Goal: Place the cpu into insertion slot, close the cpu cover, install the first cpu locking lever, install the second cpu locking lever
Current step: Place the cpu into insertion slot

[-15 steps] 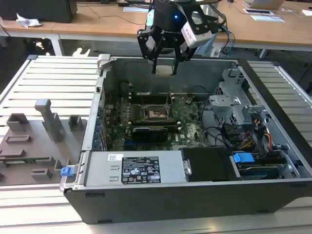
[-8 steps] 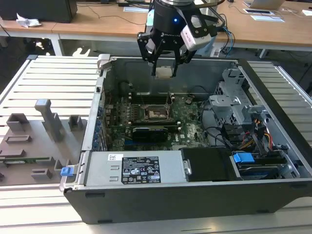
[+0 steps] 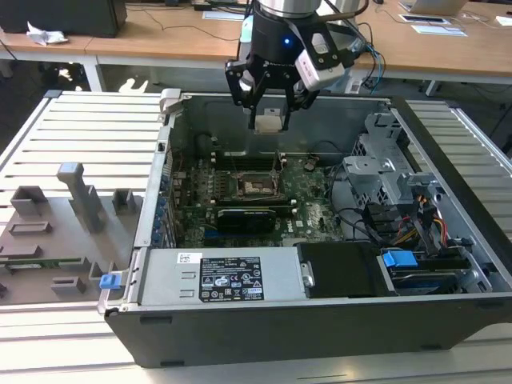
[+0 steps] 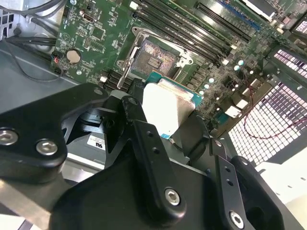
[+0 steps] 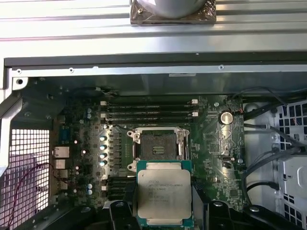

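While our pincer (image 3: 270, 120) clasped the cpu (image 5: 164, 194) by two edges, high above the open case (image 3: 320, 320), we noted the insertion slot (image 5: 157, 144) lying uncovered beneath it on the board (image 5: 216, 158), offset toward the case's middle.

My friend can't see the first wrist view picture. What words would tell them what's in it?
The gripper holds a square silver chip over an open computer case. The empty socket lies open on the green board underneath, beside long black memory slots.
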{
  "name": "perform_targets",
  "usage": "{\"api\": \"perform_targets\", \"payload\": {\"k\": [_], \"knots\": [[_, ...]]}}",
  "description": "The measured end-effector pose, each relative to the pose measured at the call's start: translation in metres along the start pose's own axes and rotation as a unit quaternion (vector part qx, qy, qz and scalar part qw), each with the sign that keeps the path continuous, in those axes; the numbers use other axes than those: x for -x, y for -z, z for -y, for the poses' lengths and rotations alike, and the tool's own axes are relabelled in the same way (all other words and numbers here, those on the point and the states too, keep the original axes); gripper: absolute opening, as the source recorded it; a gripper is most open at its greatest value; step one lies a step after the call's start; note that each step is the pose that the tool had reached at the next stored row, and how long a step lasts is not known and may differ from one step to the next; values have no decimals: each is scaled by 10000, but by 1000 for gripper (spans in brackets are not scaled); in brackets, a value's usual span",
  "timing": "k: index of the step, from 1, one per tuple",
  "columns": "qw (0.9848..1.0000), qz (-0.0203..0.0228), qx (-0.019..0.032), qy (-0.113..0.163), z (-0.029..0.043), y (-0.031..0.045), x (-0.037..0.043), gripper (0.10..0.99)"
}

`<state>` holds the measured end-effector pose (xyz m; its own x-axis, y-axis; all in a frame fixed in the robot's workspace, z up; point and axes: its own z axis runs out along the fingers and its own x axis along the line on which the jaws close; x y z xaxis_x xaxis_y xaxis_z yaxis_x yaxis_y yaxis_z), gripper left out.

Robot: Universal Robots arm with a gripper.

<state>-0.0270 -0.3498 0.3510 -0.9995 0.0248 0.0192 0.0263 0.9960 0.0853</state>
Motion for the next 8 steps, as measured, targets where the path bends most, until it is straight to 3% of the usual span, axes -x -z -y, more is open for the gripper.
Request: {"api": "perform_targets", "payload": {"k": [8], "knots": [[10000, 0, 0, 0, 6, -65, 1, 541]]}}
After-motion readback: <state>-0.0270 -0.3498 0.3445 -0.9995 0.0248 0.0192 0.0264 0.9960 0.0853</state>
